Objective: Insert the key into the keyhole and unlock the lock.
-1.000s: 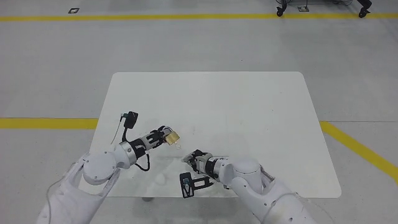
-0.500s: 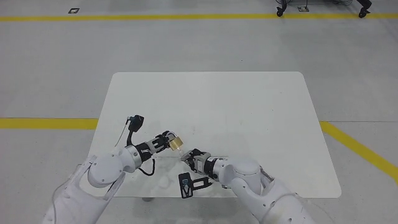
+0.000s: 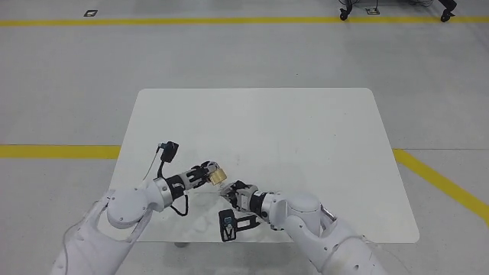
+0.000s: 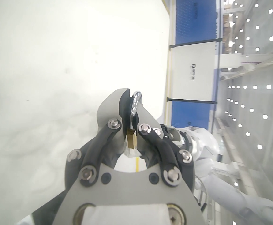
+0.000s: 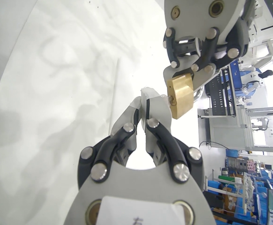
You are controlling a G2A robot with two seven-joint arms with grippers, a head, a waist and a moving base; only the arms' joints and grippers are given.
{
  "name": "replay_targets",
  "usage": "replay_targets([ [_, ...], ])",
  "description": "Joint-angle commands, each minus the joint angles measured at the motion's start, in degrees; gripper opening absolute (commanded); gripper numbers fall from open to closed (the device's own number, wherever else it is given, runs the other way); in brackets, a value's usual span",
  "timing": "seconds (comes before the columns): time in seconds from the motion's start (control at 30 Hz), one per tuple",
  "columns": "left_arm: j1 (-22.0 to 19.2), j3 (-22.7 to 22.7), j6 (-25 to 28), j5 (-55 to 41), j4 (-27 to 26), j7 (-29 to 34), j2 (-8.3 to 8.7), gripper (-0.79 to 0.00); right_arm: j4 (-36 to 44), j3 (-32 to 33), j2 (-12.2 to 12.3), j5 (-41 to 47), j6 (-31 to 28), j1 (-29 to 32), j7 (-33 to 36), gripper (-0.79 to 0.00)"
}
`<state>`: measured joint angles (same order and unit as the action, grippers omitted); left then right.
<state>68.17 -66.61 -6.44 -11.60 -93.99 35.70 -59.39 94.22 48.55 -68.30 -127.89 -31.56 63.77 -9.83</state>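
The brass padlock (image 3: 218,174) hangs above the white table (image 3: 306,130) near its front left. My left gripper (image 3: 205,176) is shut on its silver shackle (image 4: 136,99), and the brass body (image 4: 132,140) hangs just past the fingertips. From the right wrist view the padlock (image 5: 181,97) shows its keyhole face, with the left gripper (image 5: 192,74) behind it. My right gripper (image 5: 147,101) is shut, its taped fingertips right beside that face. A small metal key tip (image 5: 170,98) meets the keyhole; the rest of the key is hidden between the fingers. Seen from the top, the right gripper (image 3: 233,191) sits just right of the padlock.
Both grippers meet close to the table's front edge (image 3: 199,241). The back and right of the tabletop lie bare. Yellow floor lines (image 3: 229,21) run around the table.
The left arm has carried the padlock right and slightly toward the front, closing the gap to the right gripper. The right gripper shifted a little toward it.
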Motion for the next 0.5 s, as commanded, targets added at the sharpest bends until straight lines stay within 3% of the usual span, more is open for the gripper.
replay_targets([
  [0.0,-0.1,-1.2,2.6,-8.2,2.9,0.9,-0.36,-0.785,0.4,1.7,0.5,1.2,0.8,0.8,-4.5,-0.656],
  [0.13,-0.8,-0.9,6.2,-14.5,7.1,2.3,-1.05,-0.785,0.9,5.8,1.7,3.9,3.3,3.3,-13.5,-0.674],
  [0.17,-1.0,-0.6,6.9,-15.6,7.8,2.0,-1.27,-0.785,0.8,6.8,1.9,4.8,3.8,3.9,-15.6,-0.637],
  [0.2,-1.1,-0.5,7.0,-15.9,8.0,2.0,-1.34,-0.785,0.8,7.8,2.2,5.7,4.1,4.5,-17.5,-0.505],
  [0.23,-1.1,-0.5,7.0,-15.9,8.0,2.0,-1.34,-0.785,0.6,8.6,2.4,6.5,4.2,5.0,-18.7,-0.123],
  [0.27,-1.1,-0.5,7.0,-15.9,8.0,2.0,-1.34,-0.785,0.6,9.1,2.5,6.8,4.1,5.3,-19.0,0.000],
  [0.47,-0.8,-0.7,7.2,-16.0,7.8,0.8,-1.39,-0.785,0.6,9.1,2.5,6.8,4.1,5.3,-19.0,0.000],
])
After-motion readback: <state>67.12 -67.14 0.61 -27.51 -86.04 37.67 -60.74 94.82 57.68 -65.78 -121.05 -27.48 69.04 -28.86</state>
